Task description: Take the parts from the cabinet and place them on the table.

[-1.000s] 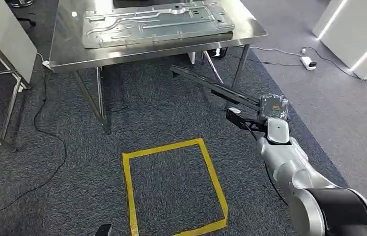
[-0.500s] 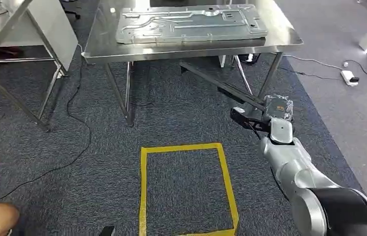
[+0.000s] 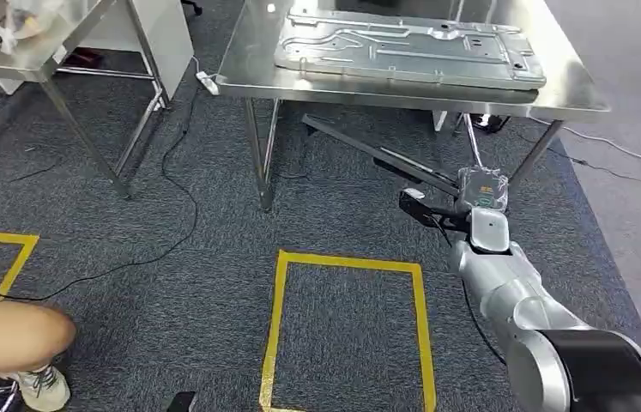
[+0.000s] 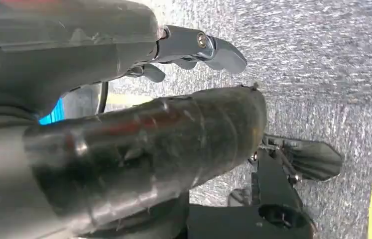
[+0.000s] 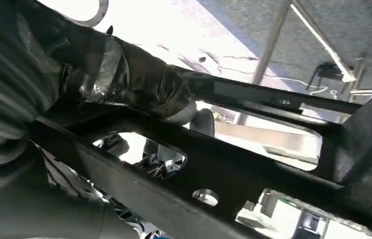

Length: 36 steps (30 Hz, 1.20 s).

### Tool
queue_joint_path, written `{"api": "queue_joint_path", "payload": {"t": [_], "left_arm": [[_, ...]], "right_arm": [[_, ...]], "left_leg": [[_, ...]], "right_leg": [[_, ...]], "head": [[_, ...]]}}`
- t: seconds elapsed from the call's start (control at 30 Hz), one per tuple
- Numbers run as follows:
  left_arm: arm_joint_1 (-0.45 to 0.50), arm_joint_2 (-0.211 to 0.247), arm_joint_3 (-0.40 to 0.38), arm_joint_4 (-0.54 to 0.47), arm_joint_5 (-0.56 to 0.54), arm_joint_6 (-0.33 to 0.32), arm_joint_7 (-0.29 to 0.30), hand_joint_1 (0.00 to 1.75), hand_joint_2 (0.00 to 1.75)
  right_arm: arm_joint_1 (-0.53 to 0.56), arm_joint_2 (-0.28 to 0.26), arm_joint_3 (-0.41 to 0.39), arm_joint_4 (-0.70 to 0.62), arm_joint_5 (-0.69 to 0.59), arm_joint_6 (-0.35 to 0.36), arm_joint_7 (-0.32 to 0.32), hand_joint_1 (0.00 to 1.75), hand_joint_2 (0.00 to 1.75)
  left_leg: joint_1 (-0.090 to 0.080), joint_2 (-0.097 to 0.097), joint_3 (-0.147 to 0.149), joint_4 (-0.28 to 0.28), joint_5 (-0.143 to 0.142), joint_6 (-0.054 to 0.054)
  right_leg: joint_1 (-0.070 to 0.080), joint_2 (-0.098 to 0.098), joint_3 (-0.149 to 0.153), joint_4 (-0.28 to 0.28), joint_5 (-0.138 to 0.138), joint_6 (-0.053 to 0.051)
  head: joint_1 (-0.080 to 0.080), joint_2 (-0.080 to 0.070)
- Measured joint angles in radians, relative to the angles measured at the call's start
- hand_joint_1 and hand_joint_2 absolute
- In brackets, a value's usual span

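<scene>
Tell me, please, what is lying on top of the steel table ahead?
A large stamped metal panel lies flat on the table, covering most of it. Whatever may lie under the panel is hidden.

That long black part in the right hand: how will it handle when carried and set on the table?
The black part is probably stiff: it juts straight toward the table without sagging. Held near one end by the right hand, it would likely lever and swing. Its cut-outs, seen in the right wrist view, suggest it is light for its length.

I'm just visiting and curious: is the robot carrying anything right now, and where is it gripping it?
Yes. Its right hand grips a long black metal part at the near end; the rest reaches out toward the steel table. The left hand holds nothing.
</scene>
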<state>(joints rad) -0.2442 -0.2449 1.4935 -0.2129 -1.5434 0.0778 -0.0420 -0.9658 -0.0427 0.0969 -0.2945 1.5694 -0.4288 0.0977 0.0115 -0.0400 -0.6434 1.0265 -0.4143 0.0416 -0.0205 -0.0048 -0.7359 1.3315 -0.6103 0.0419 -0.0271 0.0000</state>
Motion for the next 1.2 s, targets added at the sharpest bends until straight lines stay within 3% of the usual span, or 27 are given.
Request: {"api": "queue_joint_path", "payload": {"t": [0.03, 0.07, 0.1, 0.13, 0.17, 0.2, 0.3, 0.33, 0.37, 0.4, 0.47, 0.5, 0.53, 0.57, 0.63, 0.67, 0.7, 0.83, 0.87, 0.9, 0.97, 1.0, 1.03, 1.07, 1.1, 1.17, 1.2], "left_arm": [[0.001, 0.000, 0.000, 0.000, 0.000, 0.000, 0.000, 0.00, 0.00], [0.002, 0.000, 0.000, 0.000, 0.000, 0.000, 0.000, 0.00, 0.00], [0.002, 0.000, 0.000, 0.000, 0.000, 0.000, 0.000, 0.00, 0.00], [0.001, 0.000, 0.000, 0.000, 0.000, 0.000, 0.000, 0.00, 0.00], [0.002, -0.002, 0.000, 0.000, 0.000, 0.000, 0.000, 0.00, 0.00], [-0.002, -0.003, 0.000, 0.000, 0.000, 0.000, -0.001, 0.00, 0.00], [0.002, -0.003, 0.000, 0.000, 0.000, 0.000, -0.002, 0.00, 0.00], [0.003, -0.002, 0.000, 0.000, 0.000, 0.001, -0.002, 0.00, 0.00], [0.004, -0.002, 0.000, 0.000, 0.000, 0.000, -0.002, 0.00, 0.00], [0.003, -0.002, 0.000, 0.000, 0.000, 0.000, -0.002, 0.00, 0.00], [0.001, -0.002, 0.000, 0.000, -0.001, -0.001, -0.003, 0.00, 0.00], [0.002, -0.002, 0.000, 0.000, -0.001, -0.001, -0.003, 0.00, 0.00], [0.003, -0.002, 0.000, 0.000, -0.001, -0.001, -0.003, 0.00, 0.00], [0.004, -0.001, 0.000, 0.000, -0.001, -0.001, -0.003, 0.00, 0.00], [0.003, -0.001, 0.000, 0.000, -0.001, -0.001, -0.003, 0.00, 0.00], [0.002, 0.000, 0.000, 0.000, -0.001, 0.000, -0.003, 0.00, 0.00], [-0.001, 0.000, 0.000, 0.000, -0.001, 0.000, -0.003, 0.00, 0.00], [0.003, 0.000, 0.000, 0.000, 0.000, 0.000, -0.003, 0.00, 0.00], [0.003, 0.000, 0.000, 0.000, 0.000, 0.001, -0.003, 0.00, 0.00], [0.001, 0.000, 0.000, 0.000, -0.001, 0.001, -0.003, 0.00, 0.00], [-0.001, 0.000, 0.000, 0.000, -0.001, 0.001, -0.003, 0.00, 0.00], [0.000, 0.000, 0.000, 0.000, -0.001, 0.001, -0.003, 0.00, 0.00], [0.000, 0.000, 0.000, 0.000, -0.001, 0.001, -0.002, 0.00, 0.00], [0.001, 0.000, 0.000, 0.000, -0.001, 0.001, -0.002, 0.00, 0.00], [0.001, 0.000, 0.000, 0.000, -0.002, 0.001, -0.002, 0.00, 0.00], [0.000, -0.001, 0.000, 0.000, -0.003, 0.000, -0.002, 0.00, 0.00], [0.000, -0.002, 0.000, 0.000, -0.005, -0.001, -0.002, 0.00, 0.00]], "right_arm": [[0.002, -0.001, 0.000, 0.000, 0.000, 0.000, 0.002, 1.75, 1.75], [0.002, -0.001, 0.000, 0.000, 0.000, 0.000, 0.004, 1.75, 1.75], [0.001, -0.002, 0.000, 0.000, 0.000, 0.000, 0.004, 1.75, 1.75], [-0.003, -0.003, -0.001, -0.001, 0.000, 0.000, 0.003, 1.75, 1.75], [-0.007, -0.003, -0.001, -0.001, 0.000, 0.000, 0.002, 1.75, 1.75], [-0.010, -0.003, -0.002, -0.001, 0.000, 0.000, 0.000, 1.75, 1.75], [-0.015, -0.005, -0.002, -0.001, 0.000, 0.001, 0.002, 1.75, 1.75], [-0.015, -0.002, -0.002, -0.002, 0.000, 0.001, 0.004, 1.75, 1.75], [-0.015, 0.000, -0.002, -0.002, 0.000, 0.001, 0.003, 1.75, 1.75], [-0.017, -0.003, -0.002, -0.002, 0.000, 0.000, 0.003, 1.75, 1.75], [-0.017, -0.008, -0.003, -0.001, -0.001, 0.000, 0.001, 1.75, 1.75], [-0.016, -0.008, -0.003, -0.001, -0.001, 0.000, -0.003, 1.75, 1.75], [-0.013, -0.008, -0.004, -0.001, -0.001, 0.000, -0.008, 1.75, 1.75], [-0.011, -0.008, -0.005, -0.001, -0.001, 0.000, -0.012, 1.75, 1.75], [-0.010, -0.008, -0.007, -0.001, -0.007, -0.002, -0.022, 1.75, 1.75], [-0.010, -0.007, -0.009, -0.001, -0.007, -0.003, -0.025, 1.75, 1.75], [-0.010, -0.008, -0.011, -0.002, -0.007, -0.005, -0.026, 1.75, 1.75], [-0.010, -0.006, -0.018, -0.002, -0.007, -0.009, -0.022, 1.75, 1.75], [-0.010, -0.007, -0.021, -0.002, -0.007, -0.009, -0.021, 1.75, 1.75], [-0.011, -0.008, -0.024, -0.002, -0.007, -0.009, -0.021, 1.75, 1.75], [-0.010, -0.010, -0.027, -0.001, -0.007, -0.011, -0.023, 1.75, 1.75], [-0.007, -0.010, -0.028, -0.001, -0.007, -0.011, -0.023, 1.75, 1.75], [-0.003, -0.010, -0.030, -0.001, -0.007, -0.011, -0.023, 1.75, 1.75], [0.001, -0.010, -0.034, -0.001, -0.007, -0.012, -0.022, 1.75, 1.75], [0.001, -0.011, -0.037, -0.001, -0.007, -0.013, -0.019, 1.75, 1.75], [-0.001, -0.013, -0.045, -0.001, -0.011, -0.015, -0.014, 1.75, 1.75], [-0.002, -0.013, -0.050, -0.001, -0.012, -0.019, -0.013, 1.75, 1.75]], "left_leg": [[-0.002, -0.012, 0.001, 0.000, 0.000, 0.001], [-0.003, -0.025, 0.002, 0.001, 0.000, 0.001], [-0.004, -0.039, 0.003, 0.002, 0.000, 0.000], [-0.005, -0.051, 0.004, 0.003, -0.001, 0.000], [-0.001, -0.058, 0.003, 0.003, -0.001, -0.001], [-0.006, -0.069, -0.004, 0.005, 0.001, -0.007], [0.007, -0.103, -0.010, -0.004, 0.011, -0.029], [-0.002, -0.106, -0.010, -0.005, 0.009, -0.036], [-0.006, -0.047, -0.016, 0.012, -0.005, -0.039], [-0.006, 0.000, -0.038, 0.059, -0.037, -0.045], [0.003, 0.030, -0.111, 0.213, -0.108, -0.055], [0.005, 0.033, -0.144, 0.279, -0.130, -0.059], [0.009, 0.034, -0.154, 0.300, -0.125, -0.064], [0.011, 0.035, -0.138, 0.266, -0.097, -0.067], [0.012, 0.038, -0.052, 0.107, -0.016, -0.067], [0.012, 0.046, -0.006, 0.018, 0.009, -0.063], [0.003, 0.049, 0.006, 0.004, -0.009, -0.055], [0.002, 0.040, 0.003, 0.000, -0.004, -0.026], [0.008, 0.040, 0.009, -0.007, -0.001, -0.020], [0.008, 0.038, 0.010, -0.009, 0.000, -0.014], [0.006, 0.035, 0.010, -0.009, -0.001, -0.008], [0.005, 0.032, 0.009, -0.008, -0.002, -0.007], [0.004, 0.029, 0.010, -0.007, -0.002, -0.006], [0.004, 0.026, 0.010, -0.007, -0.002, -0.006], [0.004, 0.024, 0.011, -0.005, -0.004, -0.007], [0.003, 0.026, 0.014, 0.000, -0.009, -0.010], [-0.001, 0.027, 0.013, 0.001, -0.010, -0.013]], "right_leg": [[0.000, 0.001, -0.008, 0.004, 0.015, -0.003], [0.002, 0.003, 0.005, -0.035, 0.048, -0.008], [0.003, 0.008, 0.040, -0.118, 0.100, -0.015], [0.006, 0.027, 0.082, -0.214, 0.150, -0.023], [0.005, 0.074, 0.106, -0.279, 0.162, -0.032], [0.003, 0.087, 0.121, -0.296, 0.156, -0.033], [0.012, 0.057, 0.126, -0.301, 0.154, -0.036], [-0.002, 0.042, 0.134, -0.316, 0.160, -0.044], [-0.001, 0.029, 0.143, -0.326, 0.163, -0.047], [-0.001, 0.018, 0.145, -0.327, 0.163, -0.054], [0.002, -0.002, 0.146, -0.326, 0.160, -0.057], [0.002, -0.012, 0.145, -0.326, 0.159, -0.058], [0.001, -0.017, 0.146, -0.325, 0.159, -0.057], [0.000, -0.022, 0.146, -0.323, 0.157, -0.054], [-0.003, -0.028, 0.147, -0.315, 0.151, -0.046], [-0.003, -0.032, 0.147, -0.308, 0.145, -0.041], [0.006, -0.034, 0.141, -0.304, 0.141, -0.034], [0.004, -0.040, 0.147, -0.310, 0.142, -0.013], [-0.002, -0.027, 0.142, -0.298, 0.130, -0.008], [-0.002, -0.013, 0.124, -0.259, 0.101, -0.007], [-0.002, -0.001, 0.050, -0.102, 0.025, -0.005], [-0.002, 0.001, 0.012, -0.028, 0.001, -0.004], [-0.002, 0.001, -0.012, 0.012, 0.001, -0.004], [-0.002, 0.001, -0.009, -0.007, 0.028, -0.006], [-0.002, 0.001, 0.019, -0.072, 0.075, -0.010], [0.001, -0.010, 0.106, -0.260, 0.168, -0.022], [0.010, -0.028, 0.121, -0.289, 0.149, -0.025]], "head": [[0.000, 0.000], [0.000, 0.000], [0.000, 0.000], [0.000, 0.000], [0.000, 0.000], [-0.001, 0.000], [0.000, 0.000], [0.001, 0.000], [-0.001, 0.000], [-0.005, 0.000], [-0.004, 0.000], [-0.005, 0.000], [-0.004, 0.000], [-0.005, 0.000], [-0.005, 0.000], [-0.005, 0.000], [-0.005, 0.000], [-0.001, 0.000], [0.000, 0.000], [0.000, 0.000], [0.000, 0.000], [0.000, 0.000], [0.000, 0.000], [0.000, 0.000], [0.000, 0.000], [0.000, 0.000], [0.000, 0.000]]}}
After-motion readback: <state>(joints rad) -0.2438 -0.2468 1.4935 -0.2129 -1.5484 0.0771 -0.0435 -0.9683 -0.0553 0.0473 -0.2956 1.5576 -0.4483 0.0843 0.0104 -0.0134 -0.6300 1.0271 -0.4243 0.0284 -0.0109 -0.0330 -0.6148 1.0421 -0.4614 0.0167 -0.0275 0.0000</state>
